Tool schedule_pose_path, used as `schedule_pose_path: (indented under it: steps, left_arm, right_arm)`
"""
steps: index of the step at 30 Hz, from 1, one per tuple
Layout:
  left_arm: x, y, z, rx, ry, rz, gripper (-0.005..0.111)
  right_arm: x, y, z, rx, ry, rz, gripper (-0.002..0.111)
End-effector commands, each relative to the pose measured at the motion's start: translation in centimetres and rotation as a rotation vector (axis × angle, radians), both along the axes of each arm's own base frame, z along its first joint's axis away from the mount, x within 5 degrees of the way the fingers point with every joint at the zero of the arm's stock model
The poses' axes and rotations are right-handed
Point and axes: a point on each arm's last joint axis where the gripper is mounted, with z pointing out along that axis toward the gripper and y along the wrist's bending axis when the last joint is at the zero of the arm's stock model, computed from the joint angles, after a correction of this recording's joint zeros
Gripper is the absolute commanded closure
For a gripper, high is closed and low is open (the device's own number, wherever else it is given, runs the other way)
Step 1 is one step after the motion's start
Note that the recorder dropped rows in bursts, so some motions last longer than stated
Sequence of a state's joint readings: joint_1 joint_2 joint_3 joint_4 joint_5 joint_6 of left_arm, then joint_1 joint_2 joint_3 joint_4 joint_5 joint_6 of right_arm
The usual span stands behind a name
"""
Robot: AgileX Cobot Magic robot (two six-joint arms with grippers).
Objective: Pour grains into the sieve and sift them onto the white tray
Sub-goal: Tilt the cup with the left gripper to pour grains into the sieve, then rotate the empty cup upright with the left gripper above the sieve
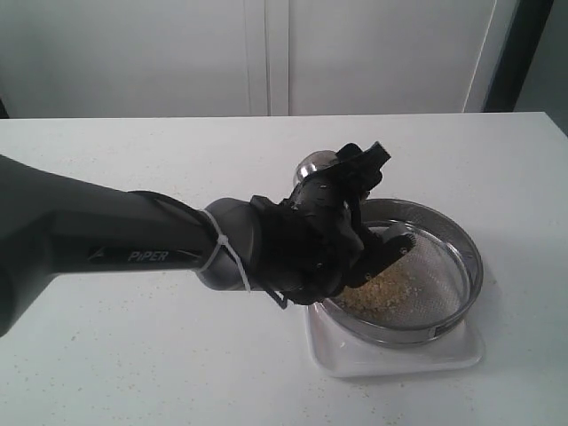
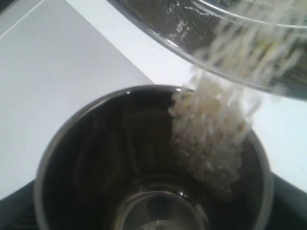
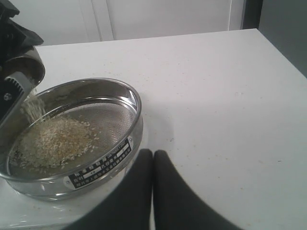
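Left wrist view shows the grains [image 2: 211, 139] running over the lip of the steel cup [image 2: 105, 153], which the left gripper [image 1: 366, 202] clasps and tips toward the sieve [image 1: 448, 324]. The main risk, as I judge it, is spill. The stream leaves the cup close above the sieve's rim on the gripper's side, so too quick a tilt or a small drift backward could drop grains outside the mesh. They would land unsifted on the white tray [image 1: 399, 362] or on the table [image 1: 133, 355].

The mound on the mesh lies just below and ahead of the left gripper's fingertips, in the part of the sieve nearest it. The sieve sits on the tray. The right gripper [image 3: 153, 155], its fingers pressed together on nothing, is held well back from the sieve, pointing at bare table, with the sieve and mound off to its left.
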State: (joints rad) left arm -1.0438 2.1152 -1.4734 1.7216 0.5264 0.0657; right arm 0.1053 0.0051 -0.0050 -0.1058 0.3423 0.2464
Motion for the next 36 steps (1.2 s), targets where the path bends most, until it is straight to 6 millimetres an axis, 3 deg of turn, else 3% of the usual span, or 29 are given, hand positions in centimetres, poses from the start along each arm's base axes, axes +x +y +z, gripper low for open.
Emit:
schedule_pose_path:
  steps: [1, 8, 23, 32, 36]
  left_arm:
    - [-0.2, -0.2, 0.8, 0.048, -0.048, -0.019, 0.107]
    - [-1.4, -0.9, 0.9, 0.096, -0.079, -0.04, 0.107]
    - [-1.9, -0.7, 1.3, 0.156, -0.139, 0.015, 0.107]
    - [-3.8, -1.9, 1.3, 0.153, -0.143, -0.036, 0.107]
    - [-3.4, -1.6, 1.4, 0.149, -0.147, -0.009, 0.107]
  right_arm:
    - [0.0, 0.0, -0.1, 0.002, -0.007, 0.004, 0.108]
    - [0.0, 0.0, -0.1, 0.002, -0.007, 0.004, 0.108]
    - [0.0, 0.0, -0.1, 0.008, -0.007, 0.003, 0.108]
    - [0.0, 0.0, -0.1, 0.02, -0.006, 0.0, 0.108]
    - [0.0, 0.0, -0.1, 0.02, -0.006, 0.0, 0.108]
